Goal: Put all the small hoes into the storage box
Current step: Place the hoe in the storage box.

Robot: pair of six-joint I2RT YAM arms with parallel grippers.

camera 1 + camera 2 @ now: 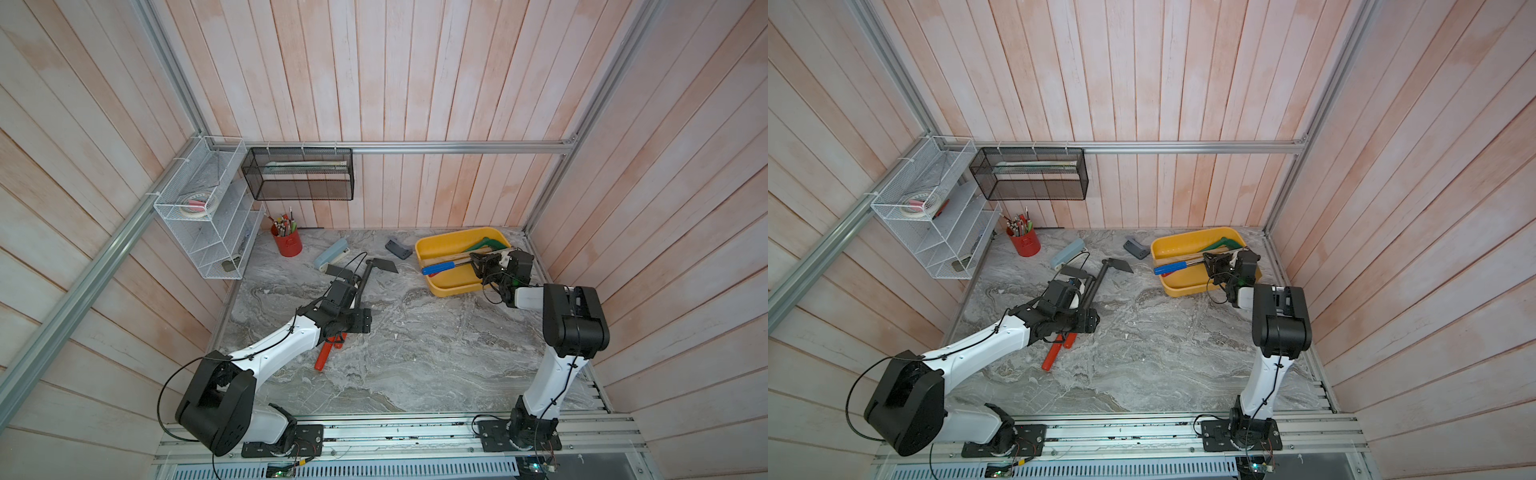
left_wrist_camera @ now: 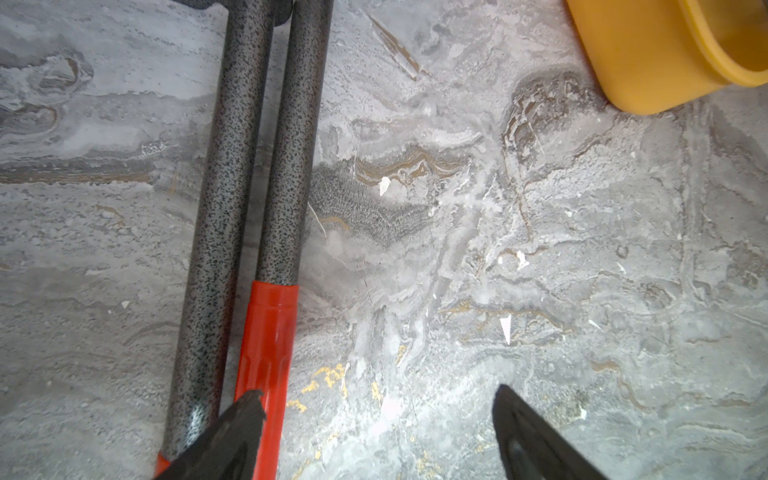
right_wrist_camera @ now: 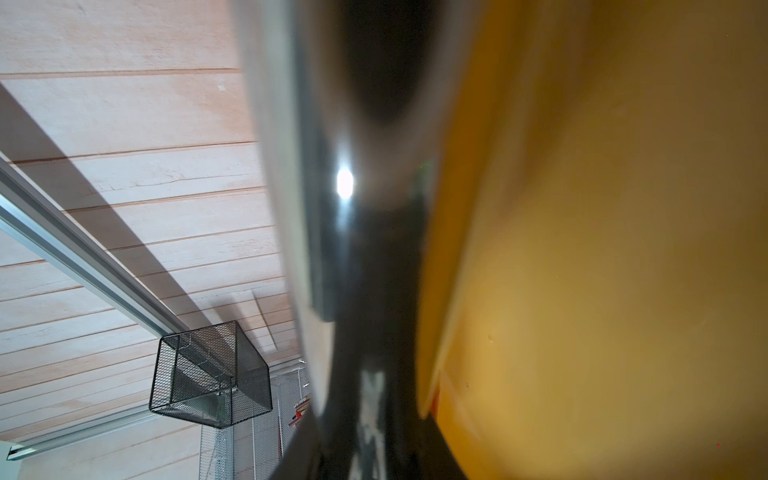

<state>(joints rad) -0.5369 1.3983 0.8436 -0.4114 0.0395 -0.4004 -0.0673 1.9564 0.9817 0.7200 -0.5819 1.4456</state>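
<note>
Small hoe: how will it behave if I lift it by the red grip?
Probably stiff: the hoe has a metal-looking shaft. Likely head-heavy, with the blade far from the red grip, so it may droop. Its round shaft lies beside the second tool, which might roll if nudged.

Pale pinkish plank walls [image 1: 374, 83] close in three sides, with a silver metal rail [image 1: 457, 146] running across the back. A white wire rack [image 1: 199, 232] and a black mesh basket [image 1: 299, 174] hang above the grey marbled desk [image 1: 415, 353].
</note>
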